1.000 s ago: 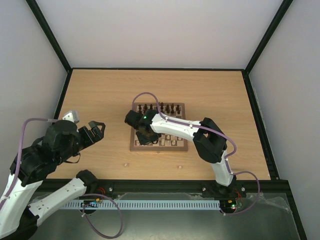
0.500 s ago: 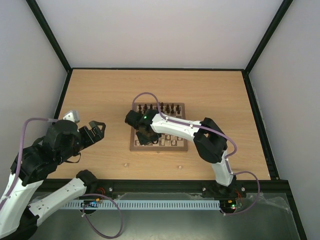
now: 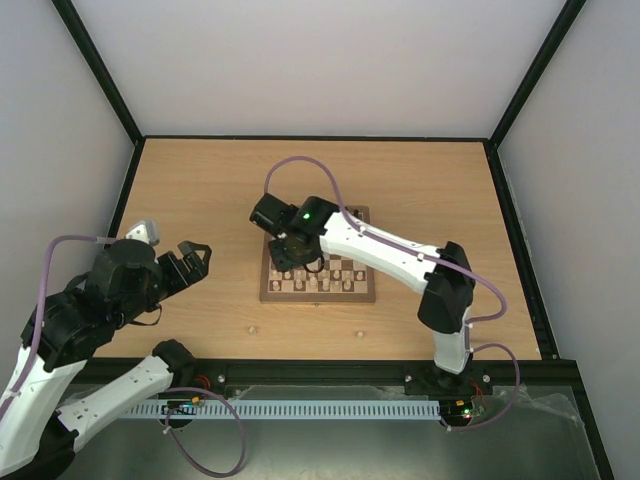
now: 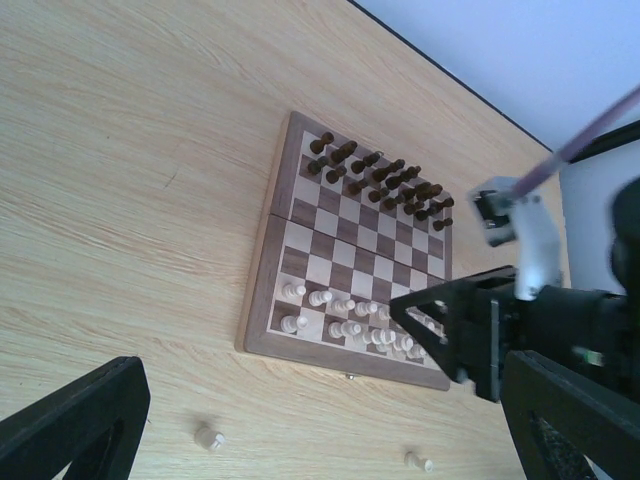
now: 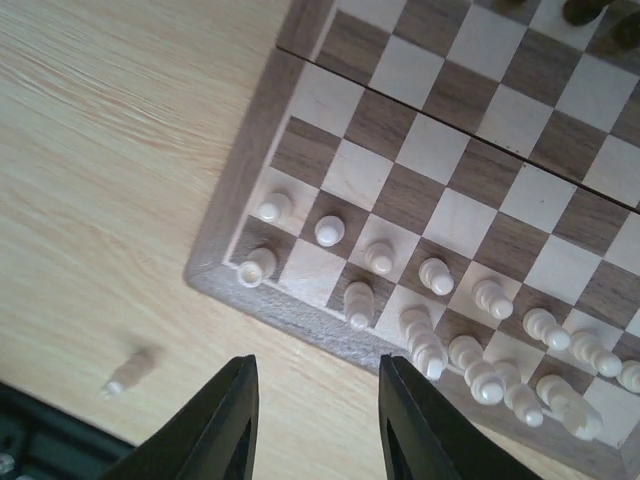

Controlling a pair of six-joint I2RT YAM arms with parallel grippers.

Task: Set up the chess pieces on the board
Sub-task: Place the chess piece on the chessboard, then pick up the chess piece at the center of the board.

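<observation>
The board lies mid-table; it also shows in the left wrist view and the right wrist view. Cream chess pieces stand in its two near rows. Dark pieces fill the two far rows. Two cream pieces lie loose on the table in front of the board. My right gripper is open and empty, above the board's near left corner. My left gripper is open and empty, raised left of the board.
The light-wood tabletop is walled by white panels with a black frame. The right arm stretches across the board's right half. One loose piece shows blurred in the right wrist view.
My right gripper has lifted and drawn back from the board's near left corner towards the far side, its arm stretching out. The left arm has not moved.
</observation>
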